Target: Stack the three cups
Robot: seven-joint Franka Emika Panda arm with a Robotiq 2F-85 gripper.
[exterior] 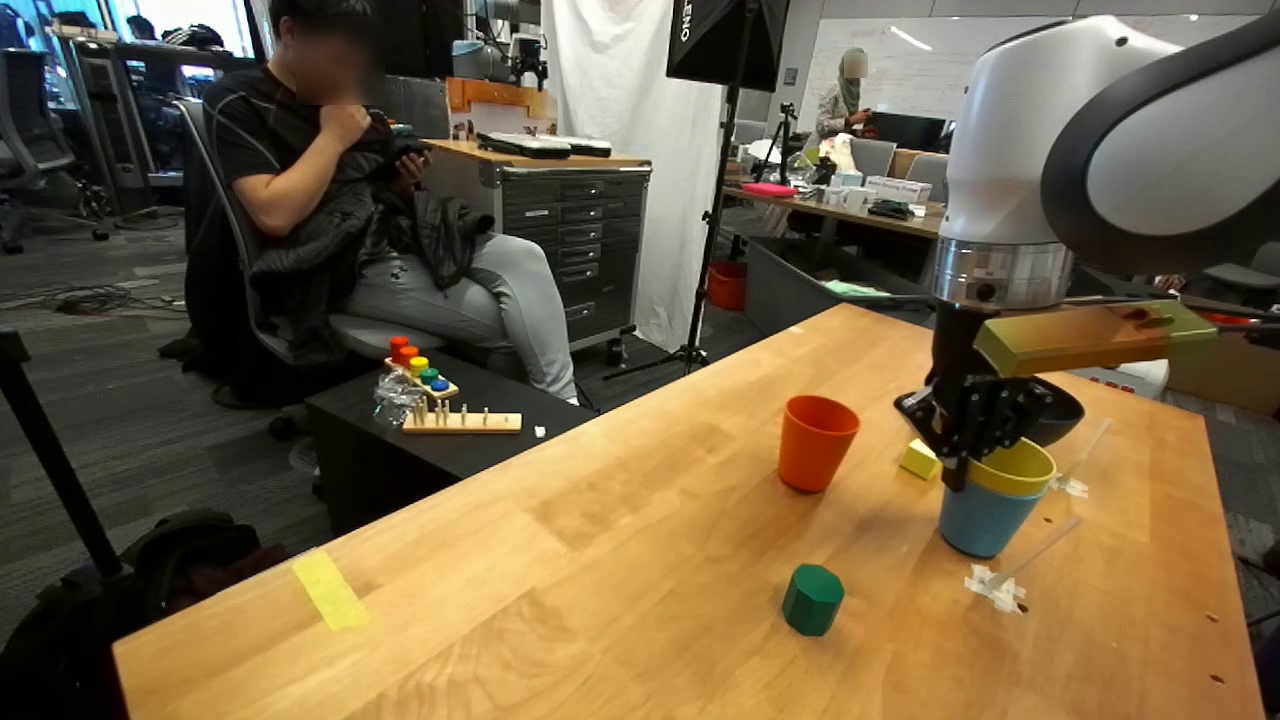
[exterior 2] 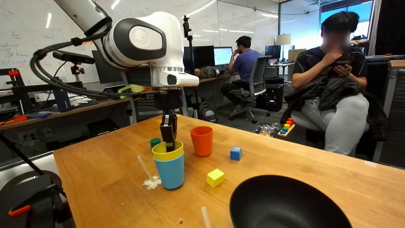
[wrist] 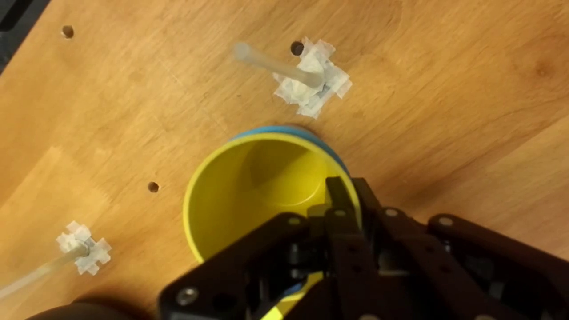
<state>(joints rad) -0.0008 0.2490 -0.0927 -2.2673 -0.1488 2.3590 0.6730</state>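
The yellow cup (exterior: 1030,466) sits nested in the light blue cup (exterior: 985,522), its upper band showing above the blue rim in both exterior views. The light blue cup (exterior 2: 171,173) stands upright on the table. My gripper (exterior 2: 170,147) points down at the yellow cup (exterior 2: 159,155). In the wrist view, one fingertip of the gripper (wrist: 347,181) is inside the yellow cup (wrist: 222,200) and one outside, closed on its rim. Only a sliver of the light blue cup (wrist: 284,130) shows there. The orange cup (exterior: 817,445) stands upright and apart, also in an exterior view (exterior 2: 202,141).
A yellow cube (exterior 2: 215,178), a blue cube (exterior 2: 236,153) and a green block (exterior: 813,600) lie around the cups. A black bowl (exterior 2: 278,202) stands nearby. Thin upright straws (exterior: 1040,545) are taped to the table, one close to the light blue cup (exterior 2: 145,167).
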